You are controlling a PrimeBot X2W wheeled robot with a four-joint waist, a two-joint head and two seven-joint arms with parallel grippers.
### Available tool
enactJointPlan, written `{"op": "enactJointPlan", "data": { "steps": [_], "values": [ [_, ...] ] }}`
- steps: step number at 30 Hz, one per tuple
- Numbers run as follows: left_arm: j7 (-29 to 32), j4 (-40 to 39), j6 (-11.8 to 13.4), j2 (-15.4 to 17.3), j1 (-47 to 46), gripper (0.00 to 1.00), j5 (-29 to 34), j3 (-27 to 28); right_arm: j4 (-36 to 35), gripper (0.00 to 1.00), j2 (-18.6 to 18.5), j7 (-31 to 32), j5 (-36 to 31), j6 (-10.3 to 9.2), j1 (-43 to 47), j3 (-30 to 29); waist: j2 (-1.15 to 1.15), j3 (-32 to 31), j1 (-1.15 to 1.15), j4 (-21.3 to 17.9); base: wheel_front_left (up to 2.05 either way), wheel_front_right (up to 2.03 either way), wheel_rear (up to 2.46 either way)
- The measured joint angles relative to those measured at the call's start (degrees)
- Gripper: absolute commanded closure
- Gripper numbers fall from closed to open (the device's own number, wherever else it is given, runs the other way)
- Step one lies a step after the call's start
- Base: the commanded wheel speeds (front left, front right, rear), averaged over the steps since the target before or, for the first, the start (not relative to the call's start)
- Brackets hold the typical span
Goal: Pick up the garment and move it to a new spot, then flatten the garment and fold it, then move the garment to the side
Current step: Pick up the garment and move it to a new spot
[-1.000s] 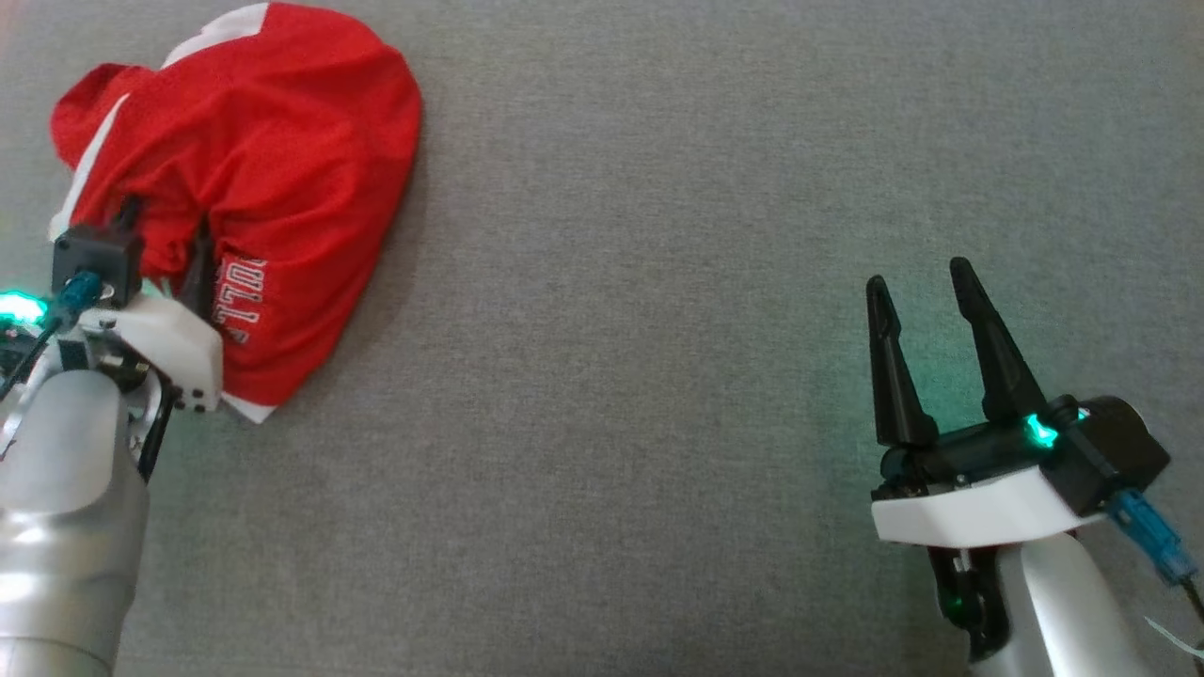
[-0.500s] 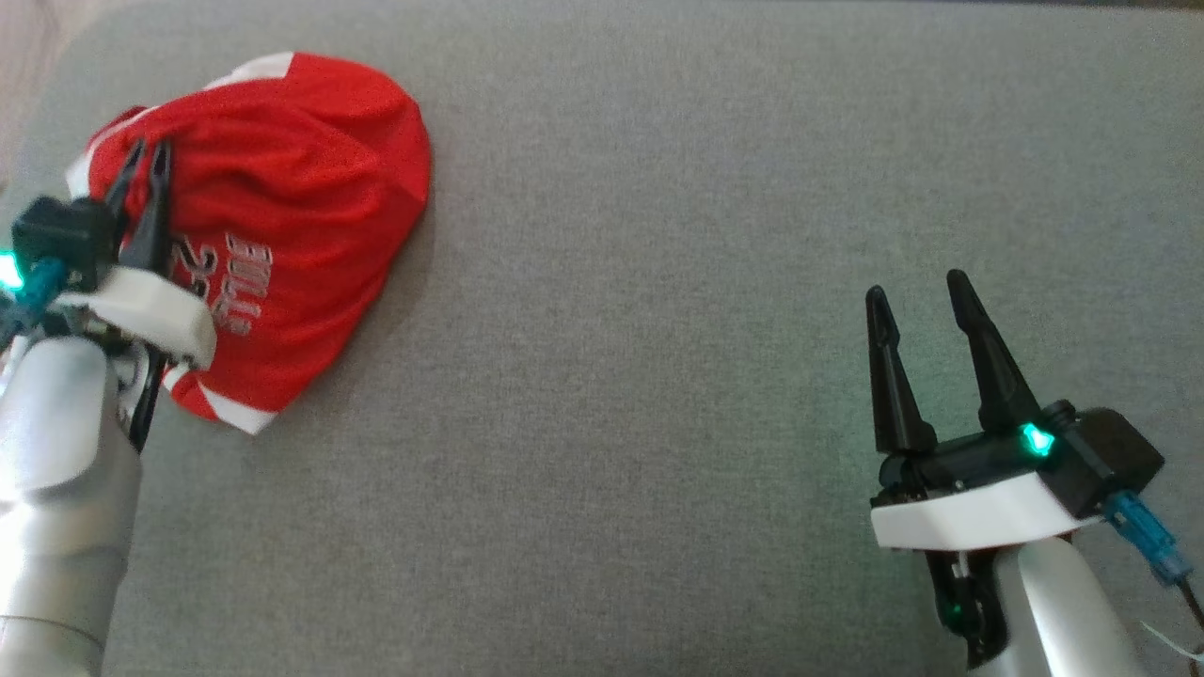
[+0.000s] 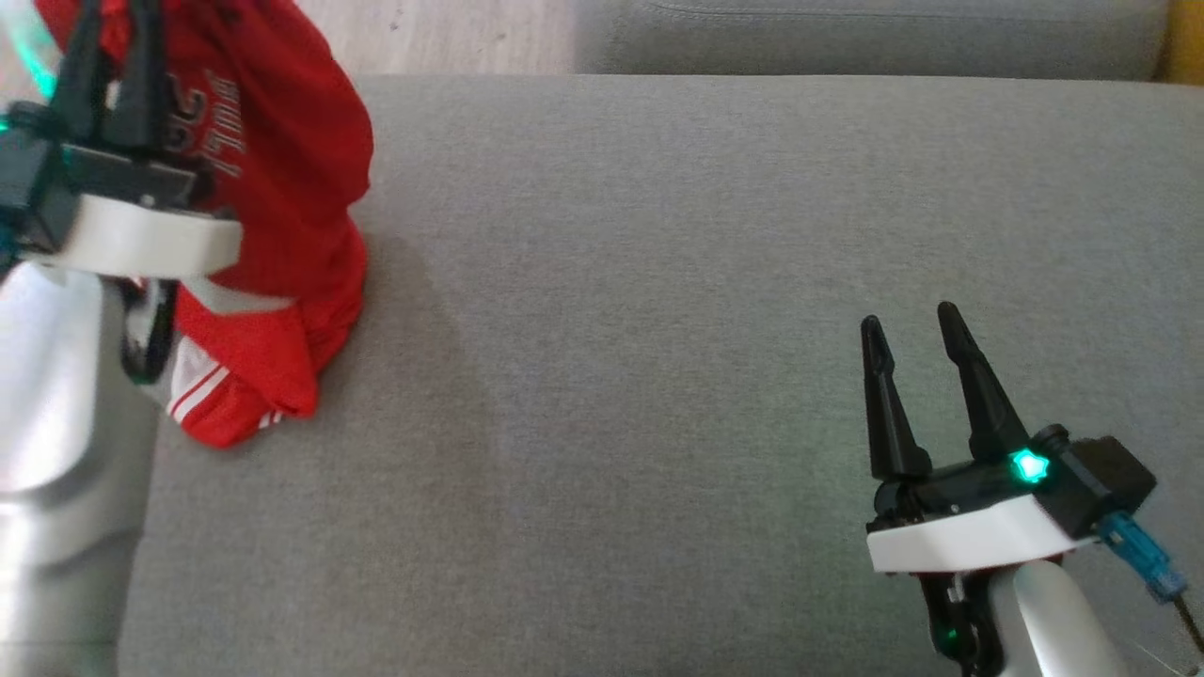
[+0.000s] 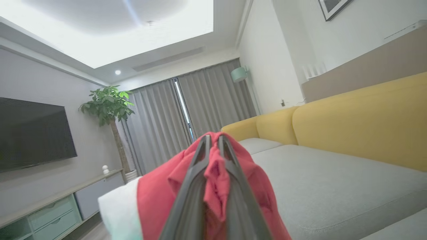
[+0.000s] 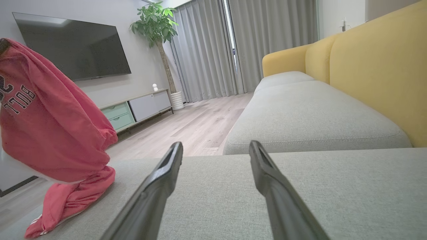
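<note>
Long black tapered fingers on right gripper; behind it, black block with teal light, white collar, silver forearm, blue plug with thin dark cable. Left gripper: same white collar, silver forearm.

The red jersey carries dark, pale-edged letters reading "BULL" — no further letter can be made out — and just beside them on the jersey a partly hidden digit, seemingly a 2

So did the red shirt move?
Yes, up: the shirt lay heaped on the cushion; now the left gripper holds it hanging, only its bottom touching.
</note>
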Motion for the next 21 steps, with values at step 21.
{"op": "enactJointPlan", "data": {
  "steps": [21],
  "values": [
    [5.6,-3.9,-0.6,-10.6,-1.2,0.98,1.5,-14.8,-2.8,0.0,0.0,-0.1,3.9,0.0,-5.4,2.3,0.0,4.6,0.01,-18.4,0.0,0.0,0.0]
  ]
}}
